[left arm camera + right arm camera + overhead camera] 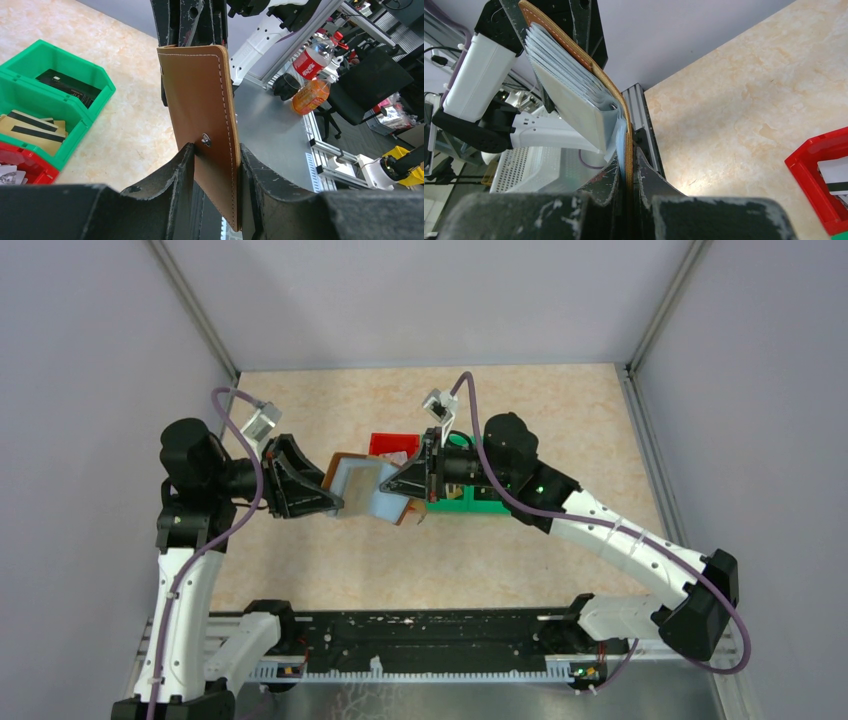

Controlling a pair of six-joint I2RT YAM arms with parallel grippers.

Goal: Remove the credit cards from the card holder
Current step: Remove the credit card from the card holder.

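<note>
Top view, card holder [362, 490]: held open in the air above the table [560, 420], between the two arms, pale inside facing up.
Top view, left gripper [335, 502]: jaws part open around the left edge of the card holder.
Top view, right gripper [396, 485]: jaws clamped on the right edge of the card holder.
Top view, bins: a red bin [393, 444] and a green bin [472, 504] sit on the table behind and under the right gripper.
Left wrist view, card holder [200, 100]: brown cover upright, with a metal snap [206, 140] near the fingers.
Left wrist view, left gripper [215, 155]: both fingers [175, 175] stand part open around the lower part of the cover.
Left wrist view, credit cards [30, 131]: gold with dark stripes, lying in the near part of the green bin [95, 100]; the red bin [22, 167] touches it.
Left wrist view, background: two drink bottles [311, 75] stand past the table edge.
Right wrist view, card holder [574, 95]: a fan of clear pockets beside the brown cover; I cannot tell whether cards are inside.
Right wrist view, right gripper [628, 162]: jaws nearly together, pinching the thin pale-blue flap and cover edge.
Right wrist view, red bin [814, 170]: at the lower right on the table [734, 95].
</note>
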